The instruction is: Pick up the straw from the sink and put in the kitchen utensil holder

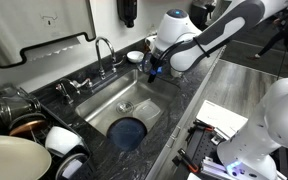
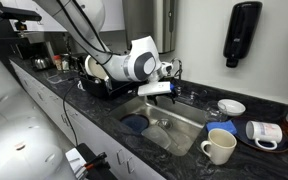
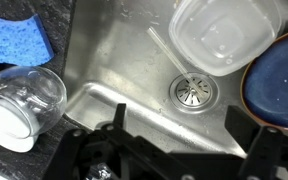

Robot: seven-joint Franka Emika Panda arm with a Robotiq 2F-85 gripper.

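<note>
The sink [image 3: 104, 70] is a steel basin with a round drain [image 3: 191, 92]; it shows in both exterior views [image 1: 109, 103] [image 2: 184, 115]. A clear straw [image 3: 165, 50] lies on the sink floor, running towards the drain. My gripper [image 3: 179, 125] is open and empty, hovering above the basin with the drain just ahead of the fingers. In the exterior views it hangs over one end of the sink [image 1: 156, 70] [image 2: 162, 90]. I cannot pick out the utensil holder for certain.
A clear plastic container [image 3: 224, 35] and a blue plate [image 3: 279, 85] [image 1: 129, 132] lie in the sink by the straw. A glass jar [image 3: 24, 100] and a blue sponge [image 3: 14, 40] sit on the dark counter. Faucet [image 1: 104, 50], dish rack [image 2: 99, 85], mug [image 2: 219, 147].
</note>
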